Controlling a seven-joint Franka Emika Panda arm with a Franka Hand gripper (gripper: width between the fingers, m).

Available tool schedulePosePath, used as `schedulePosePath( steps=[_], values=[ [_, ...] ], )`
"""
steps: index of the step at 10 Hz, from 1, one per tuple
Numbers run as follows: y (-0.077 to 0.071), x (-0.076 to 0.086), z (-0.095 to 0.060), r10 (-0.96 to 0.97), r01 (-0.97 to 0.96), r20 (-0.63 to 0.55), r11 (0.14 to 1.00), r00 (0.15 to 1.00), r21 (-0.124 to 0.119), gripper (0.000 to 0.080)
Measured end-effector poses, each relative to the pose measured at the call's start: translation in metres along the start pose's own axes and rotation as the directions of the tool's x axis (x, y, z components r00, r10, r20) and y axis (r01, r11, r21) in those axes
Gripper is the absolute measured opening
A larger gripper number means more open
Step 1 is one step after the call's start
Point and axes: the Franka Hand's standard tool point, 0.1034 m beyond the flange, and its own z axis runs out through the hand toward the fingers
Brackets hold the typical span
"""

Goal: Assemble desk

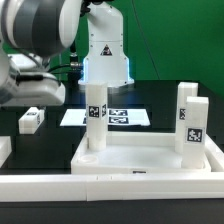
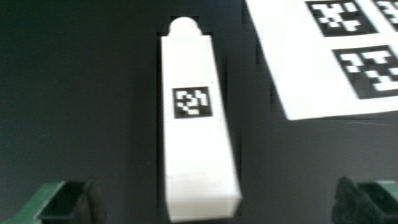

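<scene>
The white desk top (image 1: 140,160) lies at the front with its raised rim up. Three white tagged legs stand upright in its corner sockets: one on the exterior view's left (image 1: 95,120) and two on the right (image 1: 186,110) (image 1: 197,128). A fourth leg (image 1: 30,120) lies flat on the dark table at the exterior view's left. In the wrist view this leg (image 2: 196,110) lies lengthwise with its tag up. My gripper (image 2: 214,205) is open above it, with one end of the leg between the two fingers (image 2: 57,200). In the exterior view the gripper (image 1: 33,102) hangs just over that leg.
The marker board (image 1: 110,117) lies flat behind the desk top, and also shows beside the loose leg in the wrist view (image 2: 338,50). Low white border rails run along the front (image 1: 110,192) and the left edge (image 1: 3,150). The arm's base (image 1: 105,55) stands at the back.
</scene>
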Motion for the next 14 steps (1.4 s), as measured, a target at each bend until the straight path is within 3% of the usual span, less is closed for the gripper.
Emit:
schedulePosePath(
  steps=[3, 8, 10, 14],
  values=[
    [-0.001, 0.006, 0.028, 0.024, -0.025, 0.045, 1.0, 0.999, 0.012, 0.0649],
    [0.001, 0.006, 0.031, 0.029, -0.029, 0.05, 0.999, 0.998, 0.013, 0.0626],
    [0.002, 0.006, 0.031, 0.029, -0.03, 0.05, 0.999, 0.998, 0.014, 0.0282],
    [0.002, 0.006, 0.031, 0.029, -0.03, 0.051, 0.999, 0.998, 0.014, 0.0285]
  ],
)
